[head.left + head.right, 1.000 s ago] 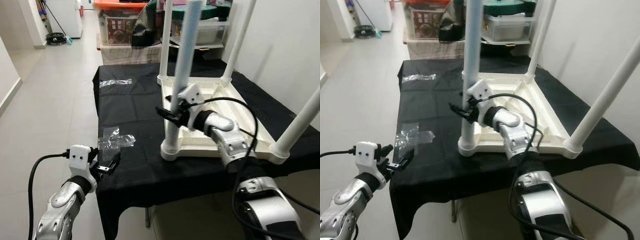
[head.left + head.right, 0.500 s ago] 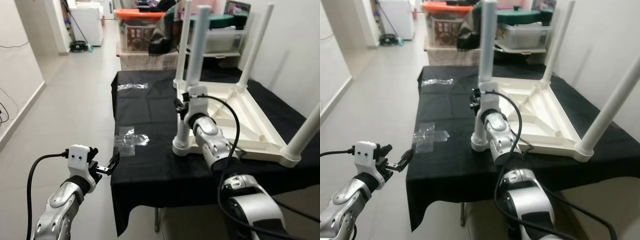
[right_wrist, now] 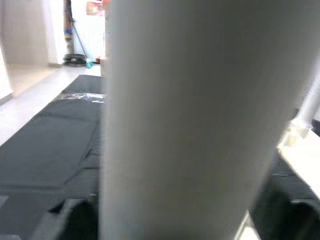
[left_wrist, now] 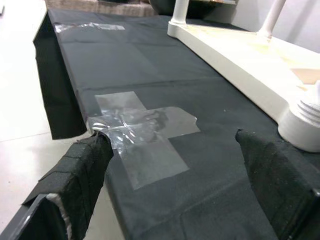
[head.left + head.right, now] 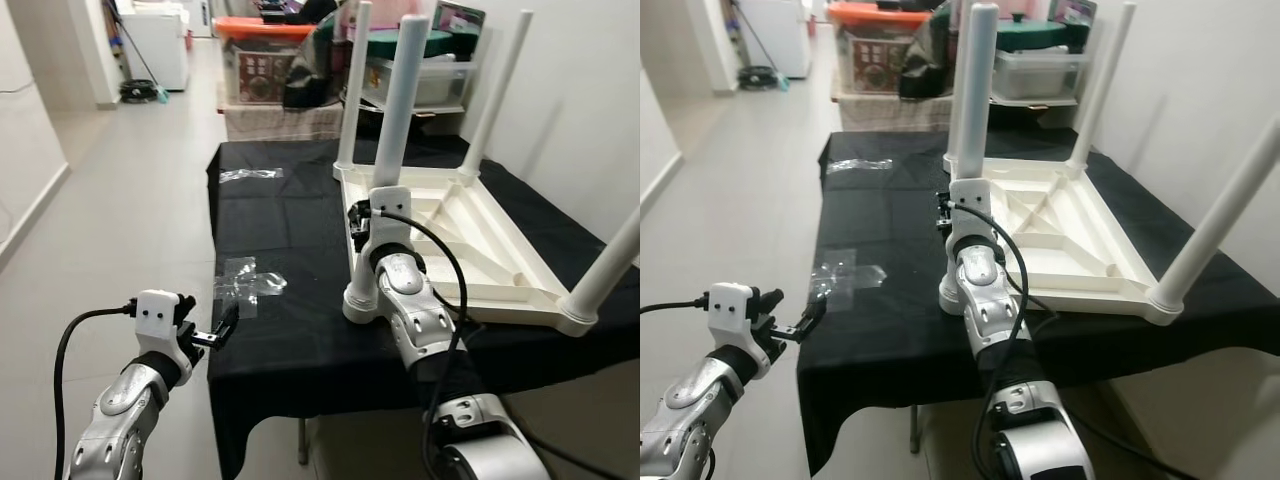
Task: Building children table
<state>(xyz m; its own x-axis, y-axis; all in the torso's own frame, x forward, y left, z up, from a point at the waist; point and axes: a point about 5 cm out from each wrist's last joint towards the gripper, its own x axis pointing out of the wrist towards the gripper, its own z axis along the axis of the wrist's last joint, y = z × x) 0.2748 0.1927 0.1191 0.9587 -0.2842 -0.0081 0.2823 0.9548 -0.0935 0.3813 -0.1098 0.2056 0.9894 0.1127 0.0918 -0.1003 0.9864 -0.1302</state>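
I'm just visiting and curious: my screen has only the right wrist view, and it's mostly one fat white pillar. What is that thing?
Observer: It's a leg of a white children's table that lies upside down on a black cloth. The right gripper is at that leg's lower part.
Operator: How many legs does the table have on it?
Observer: Four, all pointing upward.
Operator: And what is the other arm doing?
Observer: The left gripper is open. It hovers just off the cloth's left edge, facing a scrap of clear plastic.
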